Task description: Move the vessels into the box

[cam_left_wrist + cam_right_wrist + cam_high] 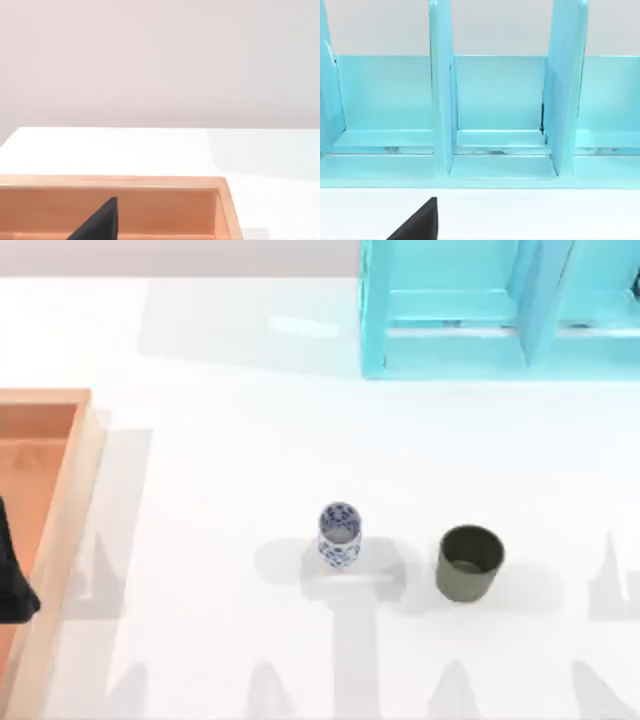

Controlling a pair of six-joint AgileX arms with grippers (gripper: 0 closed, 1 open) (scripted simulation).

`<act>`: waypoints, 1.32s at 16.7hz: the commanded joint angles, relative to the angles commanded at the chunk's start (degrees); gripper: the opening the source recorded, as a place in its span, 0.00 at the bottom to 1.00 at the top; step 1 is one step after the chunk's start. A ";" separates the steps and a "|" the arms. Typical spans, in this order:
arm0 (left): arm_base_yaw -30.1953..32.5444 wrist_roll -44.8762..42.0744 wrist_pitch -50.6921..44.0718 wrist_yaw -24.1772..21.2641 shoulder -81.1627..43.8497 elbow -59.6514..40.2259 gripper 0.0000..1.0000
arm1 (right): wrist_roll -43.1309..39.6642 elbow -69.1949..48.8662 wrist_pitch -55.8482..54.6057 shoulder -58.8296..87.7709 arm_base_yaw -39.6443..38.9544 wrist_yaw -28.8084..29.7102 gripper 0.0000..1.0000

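Far left of the top view: large shallow orange-brown wooden box with a raised light-wood rim (62, 540), cut off by the left edge of the view. Nothing from the task is inside the part that shows.

A black piece of the left arm (12, 575) pokes in at the left edge, over the box floor. In the left wrist view a dark wedge, part of the left gripper (100, 222), sits low in front of the box's inner wall (150, 210), with bare white tabletop past the box rim. Whether the left fingers are apart or together cannot be told.

Centre of the white table (250, 440): narrow white vase with blue floral pattern (339, 535), standing upright, well apart from the box. Just to its right: dark olive-grey plain cylindrical cup (469, 563), upright, mouth up, near the vase but not touching it. Both vessels stand on the open tabletop, outside the box.

Top right, at the table's far edge: turquoise shelf unit (500, 305) with upright dividers, well apart from both vessels.

The right wrist view looks straight at the shelf unit's turquoise compartments (500, 100), with a strip of white table in front. A dark wedge, part of the right gripper (420, 222), shows low in that view. Cannot tell whether the right fingers are spread or closed.
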State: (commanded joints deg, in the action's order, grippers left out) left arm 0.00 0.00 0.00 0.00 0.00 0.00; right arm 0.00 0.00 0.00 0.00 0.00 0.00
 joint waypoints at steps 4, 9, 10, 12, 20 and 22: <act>0.96 0.57 -0.35 -0.03 -1.45 -1.44 1.00 | 0.00 0.00 0.00 0.00 0.00 0.00 1.00; 9.13 5.91 -5.51 0.36 -14.34 -14.83 1.00 | 0.00 0.00 0.00 0.00 0.00 0.00 1.00; 11.45 7.52 -7.45 0.58 -18.28 -19.04 1.00 | 0.00 0.00 0.00 0.00 0.00 0.00 1.00; 16.37 11.04 -12.04 1.11 -27.25 -28.66 1.00 | 0.00 0.00 0.00 0.00 0.00 0.00 1.00; 37.10 27.62 -39.66 3.18 -77.40 -79.44 1.00 | 0.00 0.00 0.00 0.00 0.00 0.00 1.00; 41.63 31.86 -47.85 3.46 -91.26 -92.69 1.00 | 0.00 0.00 0.00 0.00 0.00 0.00 1.00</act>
State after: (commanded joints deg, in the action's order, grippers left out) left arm 41.63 31.86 -47.85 3.46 -91.26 -92.69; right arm 0.00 0.00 0.00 0.00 0.00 0.00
